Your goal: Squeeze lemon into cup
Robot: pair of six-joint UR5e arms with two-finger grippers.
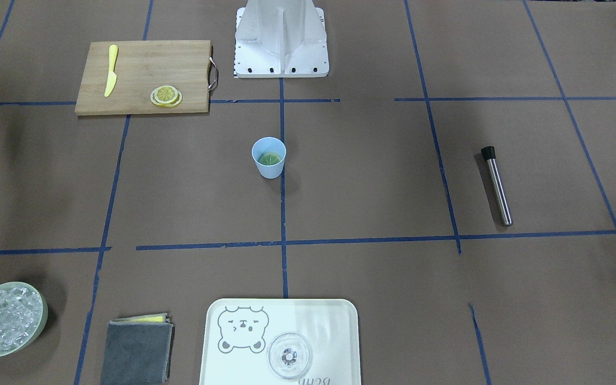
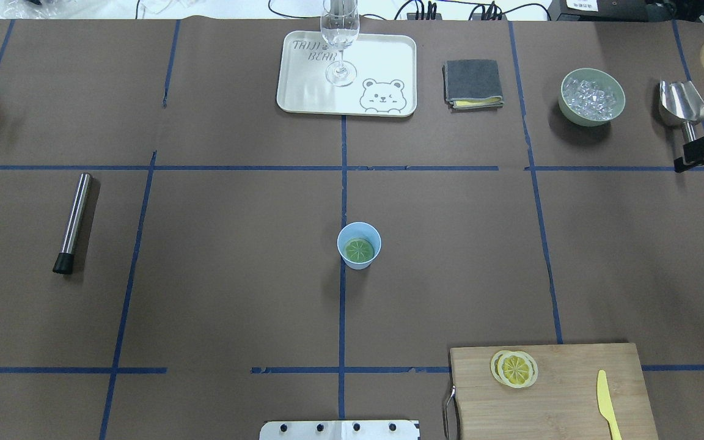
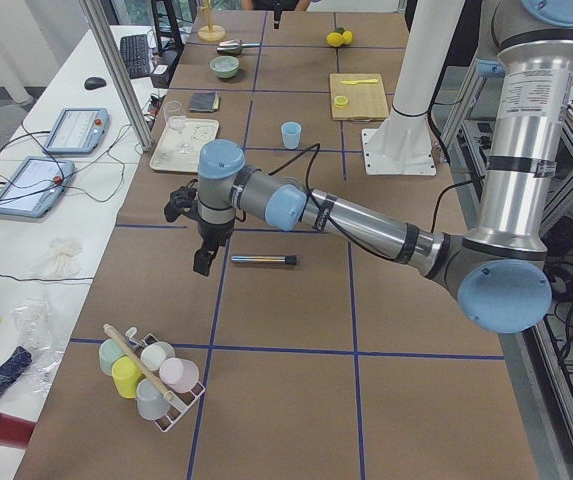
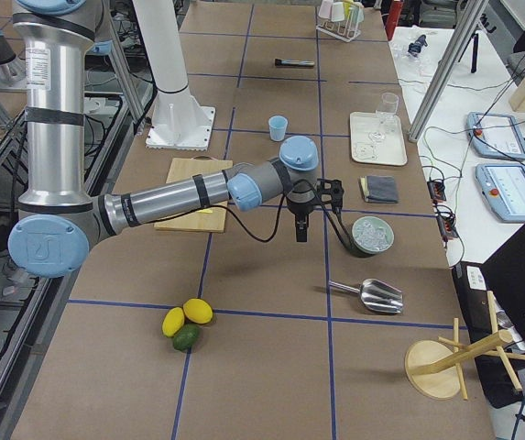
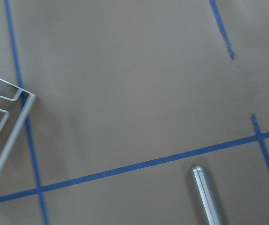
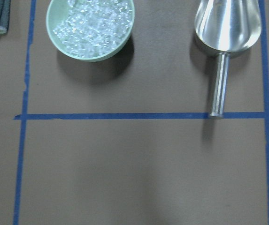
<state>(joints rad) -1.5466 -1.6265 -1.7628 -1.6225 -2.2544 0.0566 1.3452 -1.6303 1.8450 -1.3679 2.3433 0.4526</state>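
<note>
Left gripper (image 3: 203, 262) hangs fingers-down above the table near the steel rod (image 3: 263, 260), and right gripper (image 4: 300, 231) hangs near the ice bowl (image 4: 372, 235). Their fingers are spread wide open. The cup (image 2: 359, 260) stands upright mid-table with a round greenish slice (image 2: 359, 249) flat inside, face up. Two lemon slices (image 2: 514, 368) overlap flat on the cutting board (image 2: 572, 397).

I see a smooth light-blue plastic cup (image 2: 359, 263), a matt rectangular wooden cutting board (image 2: 560, 409), a shiny polished metal scoop (image 6: 226, 26), and matt brown paper (image 2: 236, 275) covering the table.
</note>
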